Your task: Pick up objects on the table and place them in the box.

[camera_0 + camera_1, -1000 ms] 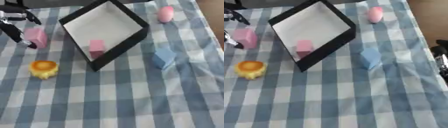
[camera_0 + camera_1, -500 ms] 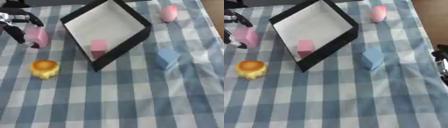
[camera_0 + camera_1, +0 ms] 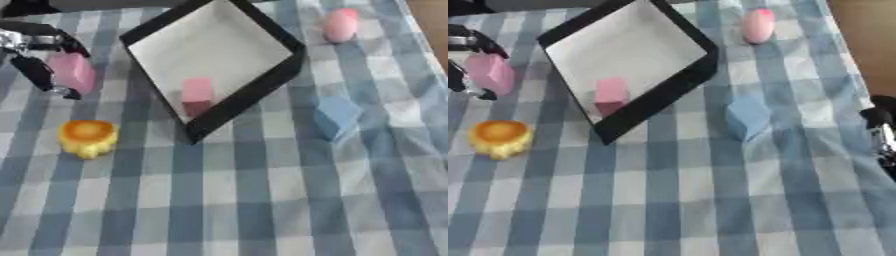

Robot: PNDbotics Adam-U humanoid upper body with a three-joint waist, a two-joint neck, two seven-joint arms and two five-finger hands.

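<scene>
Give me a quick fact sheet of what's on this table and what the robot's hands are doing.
Surface: blue and white checked cloth
Box: black walls, pale floor
Inside box: one pink block
Left hand: fingers curled around a second pink block, left of the box
Right hand: at the right edge, fingers hard to make out
Still on cloth: yellow toy, blue block, pink oval thing
</scene>
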